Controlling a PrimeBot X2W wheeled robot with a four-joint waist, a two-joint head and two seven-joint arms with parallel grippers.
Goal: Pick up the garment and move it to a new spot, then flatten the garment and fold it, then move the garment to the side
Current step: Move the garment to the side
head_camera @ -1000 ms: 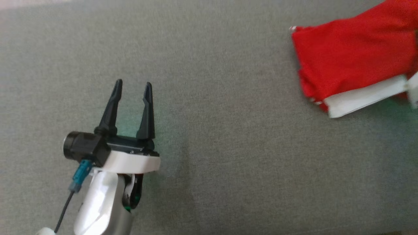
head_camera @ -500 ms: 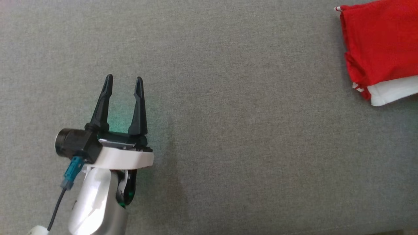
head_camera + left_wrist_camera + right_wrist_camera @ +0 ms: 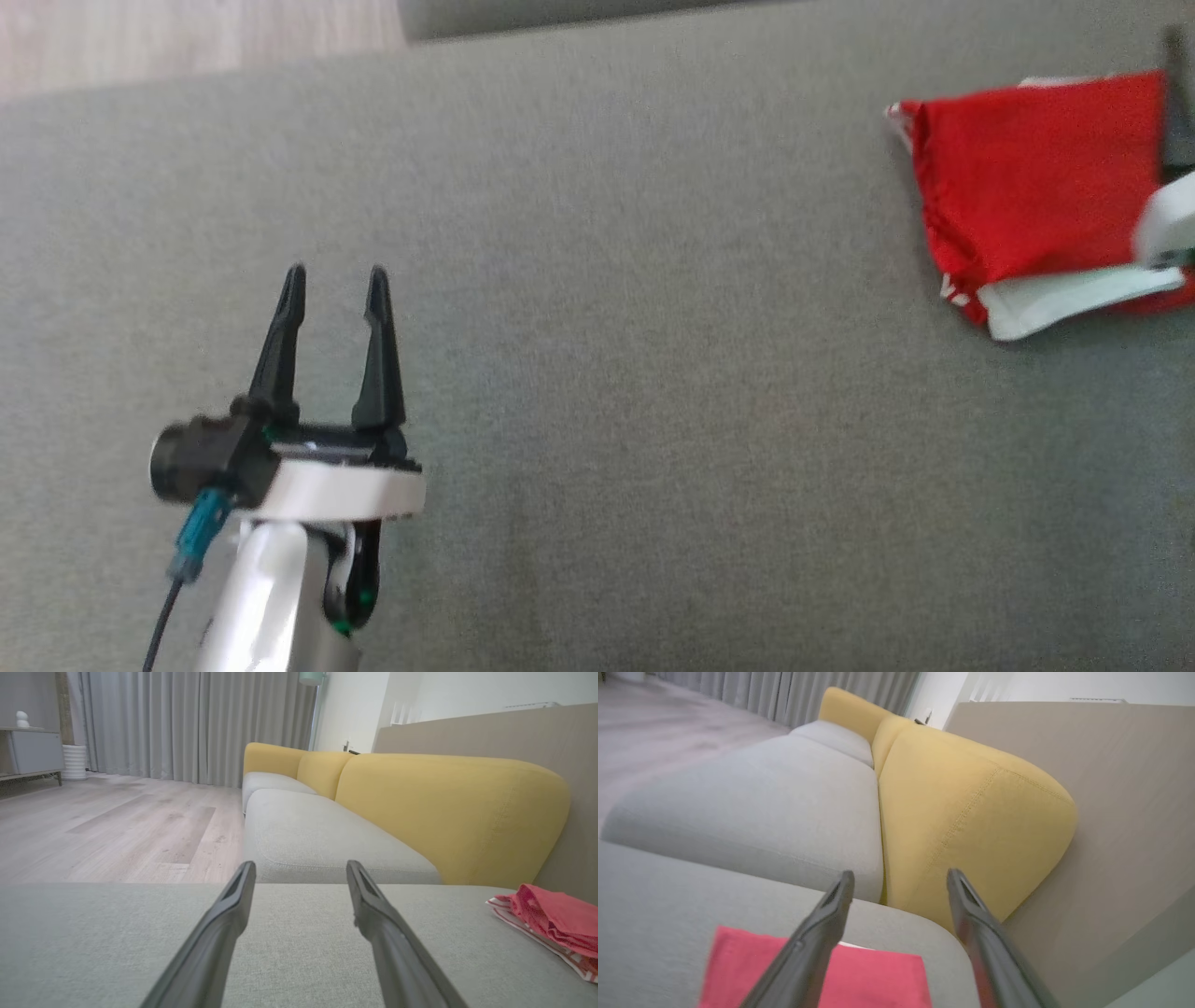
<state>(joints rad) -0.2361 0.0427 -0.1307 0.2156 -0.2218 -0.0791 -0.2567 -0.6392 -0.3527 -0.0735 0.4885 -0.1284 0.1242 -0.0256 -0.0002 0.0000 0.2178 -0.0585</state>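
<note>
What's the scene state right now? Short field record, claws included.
surface: gray fabric cushion
garment: red, a white layer showing at its near edge; folded, lying flat at the cushion's far right
left claw: open, empty, over bare cushion, well apart from the garment
right claw: open, nothing between its fingers, above the garment
background: yellow sofa backrest, wood floor
</note>
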